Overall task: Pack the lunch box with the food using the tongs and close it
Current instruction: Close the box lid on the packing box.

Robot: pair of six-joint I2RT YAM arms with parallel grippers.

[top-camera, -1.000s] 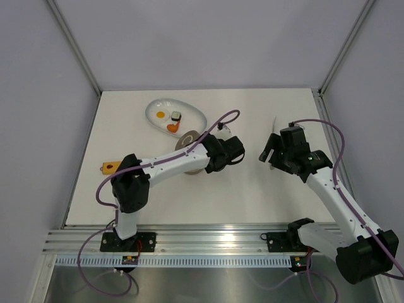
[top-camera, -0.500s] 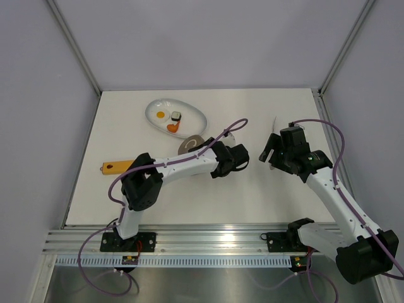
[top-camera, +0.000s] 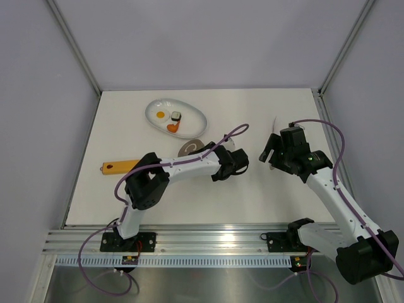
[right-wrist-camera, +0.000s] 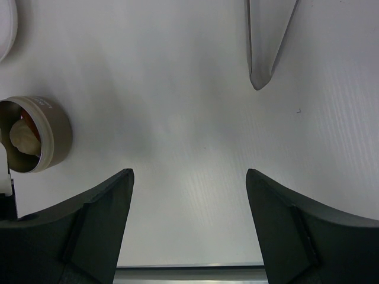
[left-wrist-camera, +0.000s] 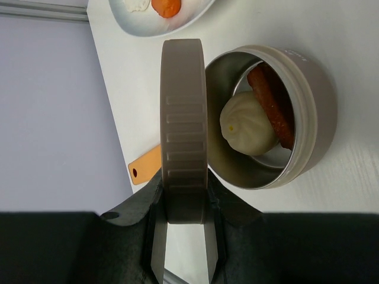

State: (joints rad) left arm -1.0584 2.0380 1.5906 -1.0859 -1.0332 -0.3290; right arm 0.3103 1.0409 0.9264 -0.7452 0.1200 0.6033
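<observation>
The lunch box (left-wrist-camera: pixel 311 112) (top-camera: pixel 191 146), a round steel tin, stands open on the table with a beige ball (left-wrist-camera: pixel 246 125) and a sausage (left-wrist-camera: pixel 273 102) inside. My left gripper (left-wrist-camera: pixel 185 201) is shut on its grey-brown lid (left-wrist-camera: pixel 183 118), which it holds nearly flat just over the tin. A fried egg (top-camera: pixel 160 115), a sushi roll (top-camera: pixel 176 116) and an orange chunk (top-camera: pixel 171 128) lie on the white plate (top-camera: pixel 193 117). My right gripper (right-wrist-camera: pixel 189 174) (top-camera: pixel 270 151) hangs open and empty over bare table. The tongs (right-wrist-camera: pixel 269 41) (top-camera: pixel 276 124) lie just beyond it.
An orange flat tag (top-camera: pixel 117 167) lies near the table's left edge. The left forearm stretches across the table in front of the tin. Walls close the table at the back and both sides. A metal rail runs along the near edge.
My left gripper has lowered the lid towards the tin. The right arm has not moved.
</observation>
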